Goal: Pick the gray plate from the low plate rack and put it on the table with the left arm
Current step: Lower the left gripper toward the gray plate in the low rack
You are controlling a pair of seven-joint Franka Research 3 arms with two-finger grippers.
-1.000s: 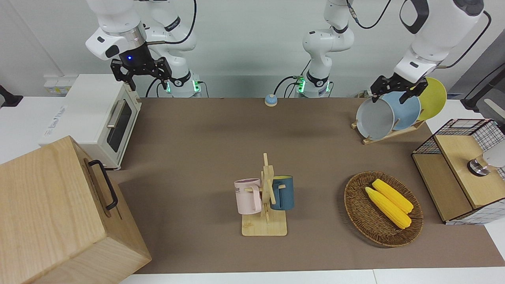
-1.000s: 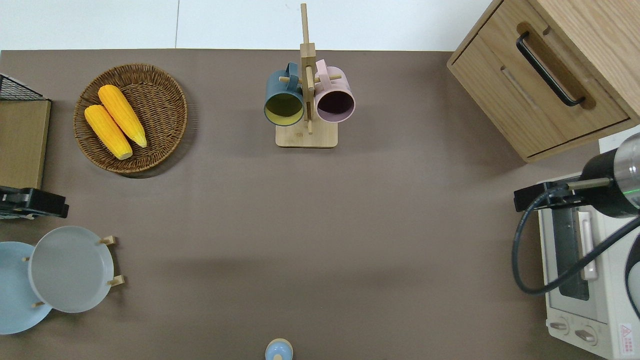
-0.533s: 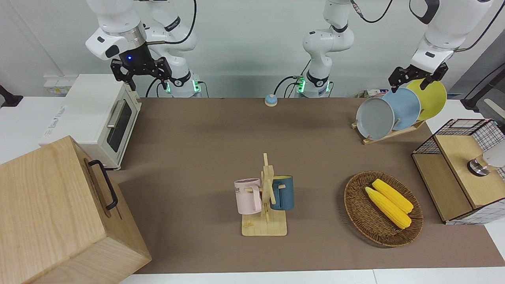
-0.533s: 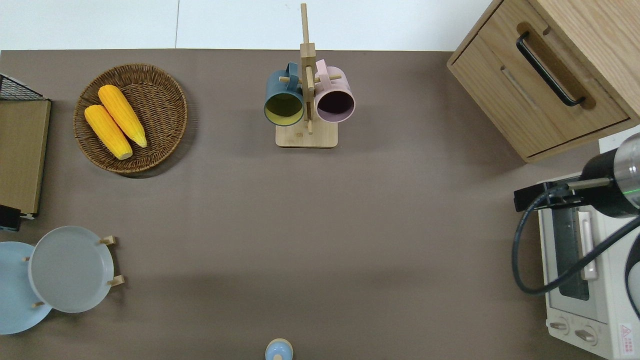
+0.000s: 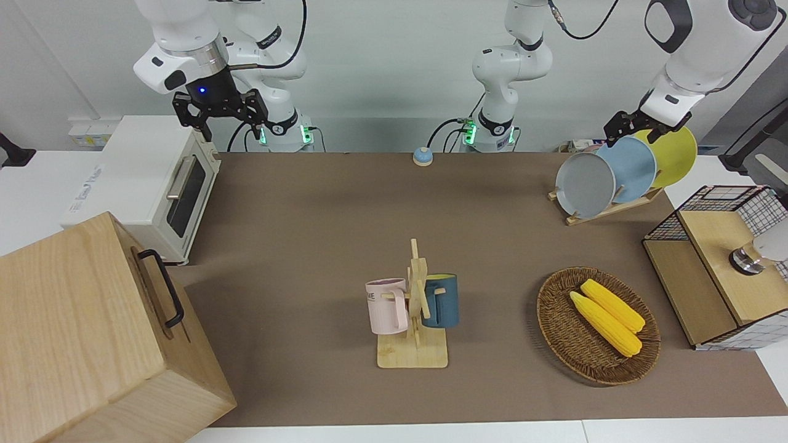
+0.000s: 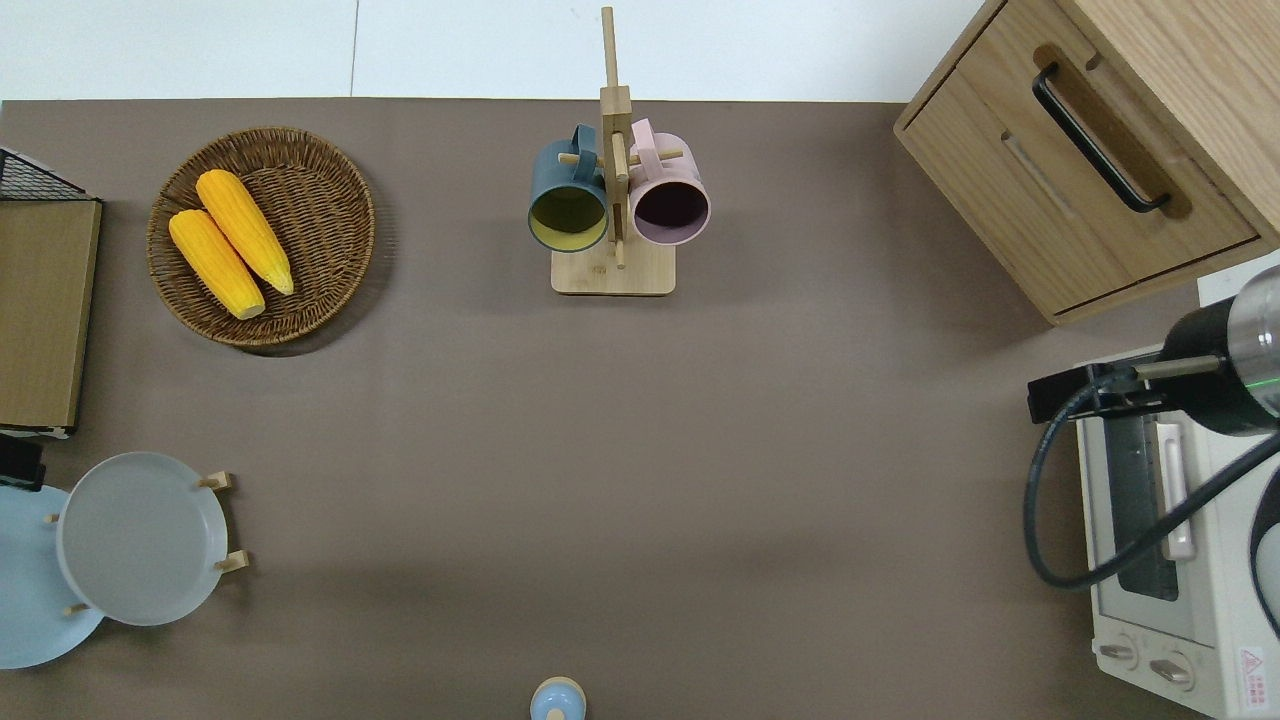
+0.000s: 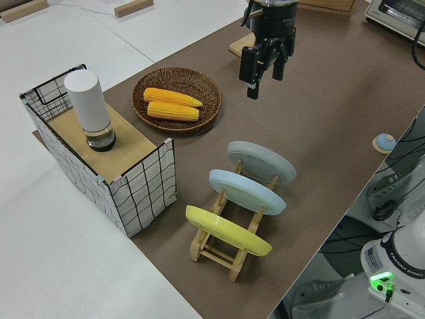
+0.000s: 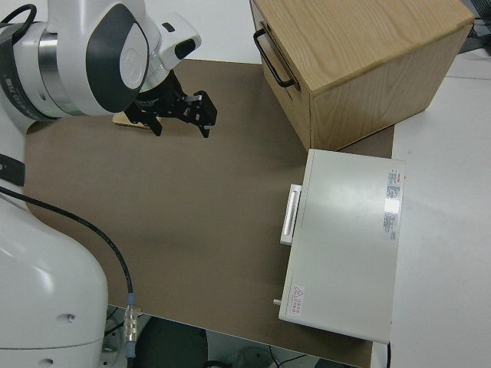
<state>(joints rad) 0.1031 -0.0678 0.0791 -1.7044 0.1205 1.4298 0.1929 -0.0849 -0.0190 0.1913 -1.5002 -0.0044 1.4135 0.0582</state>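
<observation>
**Gray plate waits in the rack, left pincer is open above it**

The left gripper (image 7: 264, 74) hangs in the air with its two fingers spread wide. It holds nothing. From above, only its edge shows, over the rim of the light blue plate (image 5: 634, 169).

The gray plate (image 5: 585, 184) leans in the low plate rack (image 5: 606, 211), at about two o'clock on the table (image 5: 320, 234) in the front view. It sits in the end slot, the one toward the middle of the table. It has not been lifted yet.

To do this step well, I think the pincer should come down over the top rim of the gray plate only. One finger goes on each side of it. It must stay off the blue plate, which leans very close. Then it should pull up along the pegs so the rack does not tip.

Across the front view, starting at nine o'clock:
- a big wooden cabinet (image 5: 80, 332) and a white toaster oven (image 5: 141, 178)
- the right gripper (image 5: 221, 117), parked with its fingers apart
- a mug stand (image 5: 415, 307) at six o'clock
- a small bell (image 5: 422, 156) at twelve o'clock
- the rack, with a yellow plate (image 5: 677, 154) in its last slot
- a basket (image 5: 572, 344) holding two corn cobs (image 5: 606, 317) at four o'clock
- a wire box (image 5: 726, 271) at three o'clock

The brown top is flat, and the middle looks like a good open spot to set the plate.
</observation>
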